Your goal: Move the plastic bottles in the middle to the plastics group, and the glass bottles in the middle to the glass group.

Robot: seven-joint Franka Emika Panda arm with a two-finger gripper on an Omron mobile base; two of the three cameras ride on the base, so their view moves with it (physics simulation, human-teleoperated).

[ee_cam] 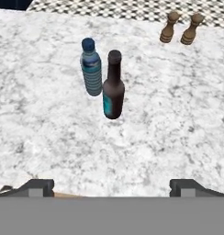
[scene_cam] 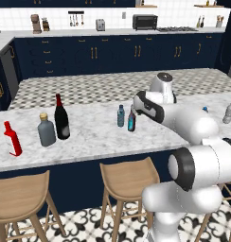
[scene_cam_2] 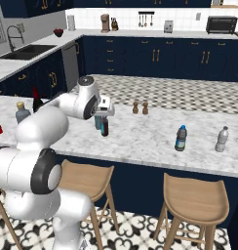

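Observation:
Two small bottles stand together mid-counter: a pale-blue plastic bottle [ee_cam: 91, 73] [scene_cam: 120, 116] and a brown-necked glass bottle with a teal label [ee_cam: 113, 92] [scene_cam: 131, 121] [scene_cam_2: 105, 126]. My gripper [ee_cam: 112, 186] [scene_cam_2: 105, 113] hangs open just above and on the near side of them, holding nothing. Far left stands the glass group: a red bottle [scene_cam: 12, 139] and a squat grey bottle [scene_cam: 46, 130], with the tall black wine bottle [scene_cam: 61, 118] close beside the grey one. The plastics group is at the right: a dark blue-labelled bottle [scene_cam_2: 181, 138] and a clear grey one [scene_cam_2: 221, 139] [scene_cam: 228, 113].
Two brown shakers [ee_cam: 168, 27] [ee_cam: 191, 28] [scene_cam_2: 135, 107] stand on the marble counter [scene_cam: 93, 137] beyond the small bottles. Wooden stools [scene_cam: 128, 179] [scene_cam_2: 196, 197] line the counter's near edge. A wide stretch of counter lies between the middle bottles and each group.

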